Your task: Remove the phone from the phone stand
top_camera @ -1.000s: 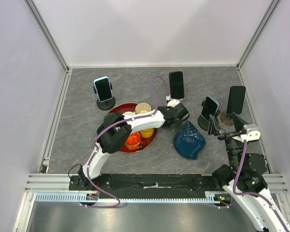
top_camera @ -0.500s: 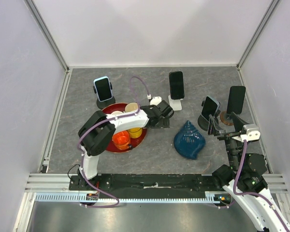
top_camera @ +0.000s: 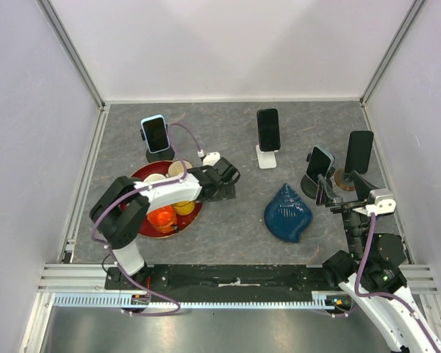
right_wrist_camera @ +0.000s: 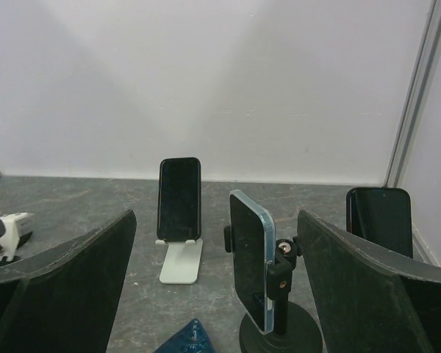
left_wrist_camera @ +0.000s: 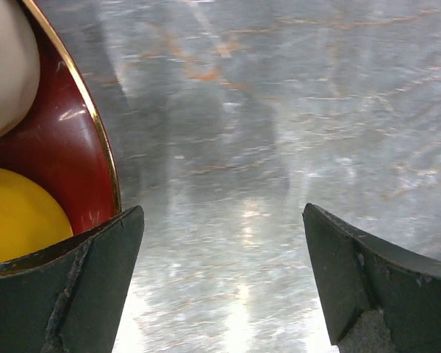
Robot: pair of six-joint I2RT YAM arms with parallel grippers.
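1. Toward the left side of the table (top_camera: 235,228), the left tool (top_camera: 226,182) hangs low with its fingers wide apart and empty, just beside the rim of a red tray (left_wrist_camera: 66,140).
2. By the right edge, the right tool (top_camera: 325,193) is also spread wide and holds nothing.
3. It faces a blue-cased phone (right_wrist_camera: 248,259) that sits upright in a black stand (right_wrist_camera: 279,323), near but apart.
4. A black phone (top_camera: 268,129) leans on a white stand (top_camera: 264,156) at the middle of the far edge.
5. A dark phone (top_camera: 359,151) stands near the far right corner, and a light-blue phone (top_camera: 156,134) near the far left.
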